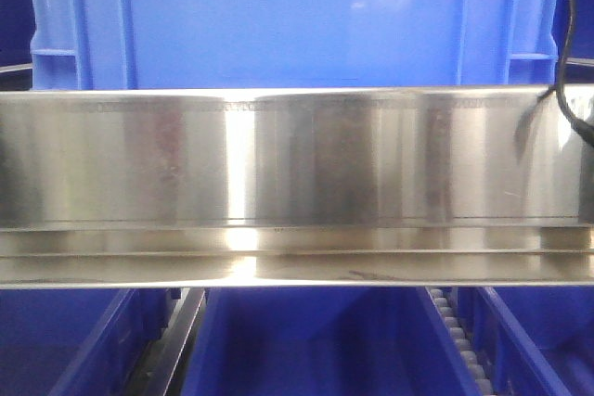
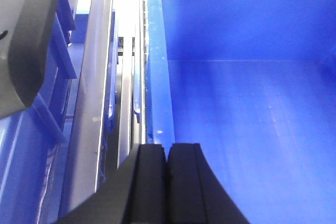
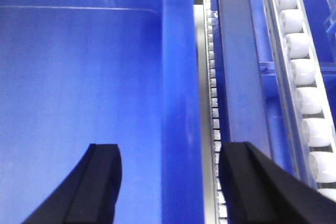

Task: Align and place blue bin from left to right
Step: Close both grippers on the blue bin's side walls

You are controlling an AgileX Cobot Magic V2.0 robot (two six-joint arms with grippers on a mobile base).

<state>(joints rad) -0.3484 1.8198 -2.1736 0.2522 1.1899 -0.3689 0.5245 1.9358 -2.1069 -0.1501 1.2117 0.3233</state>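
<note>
Looks like a warehouse or factory picking area: white roller tracks (image 3: 302, 72) run between lanes, brushed steel shelf rail (image 1: 297, 164) spans the front, ribbed blue bin (image 1: 278, 16) sits on the upper level, more blue tubs (image 1: 316, 340) sit in lanes below, all industrial storage kit

The blue bin (image 1: 278, 20) is being fronted by a metal rail (image 1: 278, 164); beneath, a tub (image 1: 316, 345) is being flanked rightward by a roller track (image 1: 457, 333).
</note>
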